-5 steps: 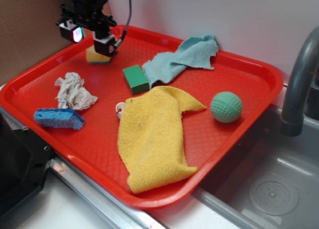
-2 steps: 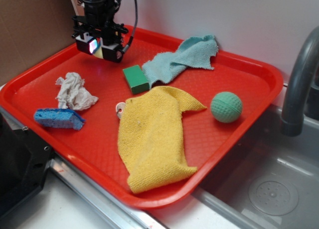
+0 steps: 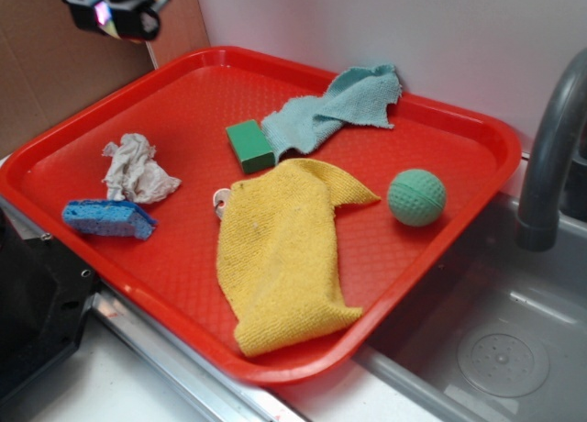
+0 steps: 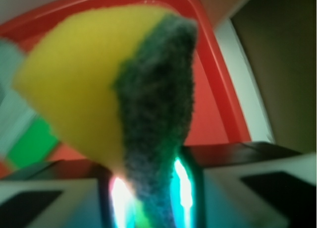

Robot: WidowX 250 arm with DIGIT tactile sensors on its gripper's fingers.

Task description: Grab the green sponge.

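At the upper left of the exterior frame the hand (image 3: 117, 14) hangs above the red tray (image 3: 477, 147), clamped on a yellow sponge with a dark scouring side (image 4: 124, 89). The green sponge (image 3: 249, 145) lies on the tray at centre, touching the teal cloth (image 3: 335, 110).

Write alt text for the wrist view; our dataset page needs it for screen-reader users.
A yellow sponge with a dark green scrub side fills the frame, blurred and pinched in the end effector. Behind it are the red tray and a green sponge at lower left.
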